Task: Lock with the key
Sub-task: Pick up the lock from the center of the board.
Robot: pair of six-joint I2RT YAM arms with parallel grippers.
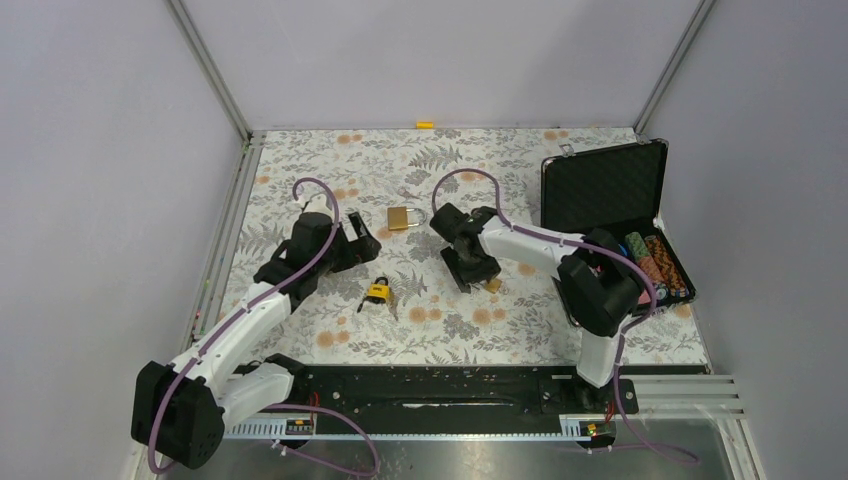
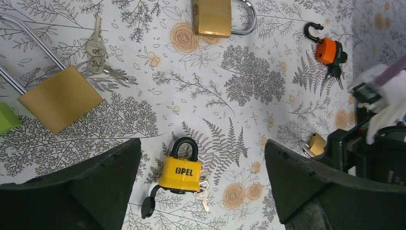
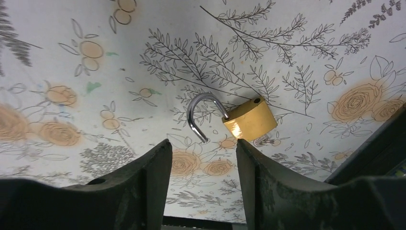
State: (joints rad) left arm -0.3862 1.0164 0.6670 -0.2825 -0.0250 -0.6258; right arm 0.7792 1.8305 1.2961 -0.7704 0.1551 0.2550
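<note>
A yellow padlock (image 2: pixel 180 172) with a closed black shackle lies on the flowered table cover, with keys (image 2: pixel 204 188) at its base. My left gripper (image 2: pixel 202 143) hovers over it, open and empty; from above the gripper (image 1: pixel 365 243) sits just up-left of the padlock (image 1: pixel 378 292). A small brass padlock (image 3: pixel 250 119) with its shackle swung open lies ahead of my right gripper (image 3: pixel 201 148), a key (image 3: pixel 263 140) showing at its lower edge. The right jaws stand apart with nothing between them. In the top view that gripper (image 1: pixel 470 272) is beside the small padlock (image 1: pixel 492 285).
A brass padlock (image 1: pixel 403 218) lies between the arms. The left wrist view also shows a large brass padlock (image 2: pixel 60 98), loose keys (image 2: pixel 98 52) and an orange padlock (image 2: pixel 328 50). An open black case (image 1: pixel 610 190) with chips stands at the right.
</note>
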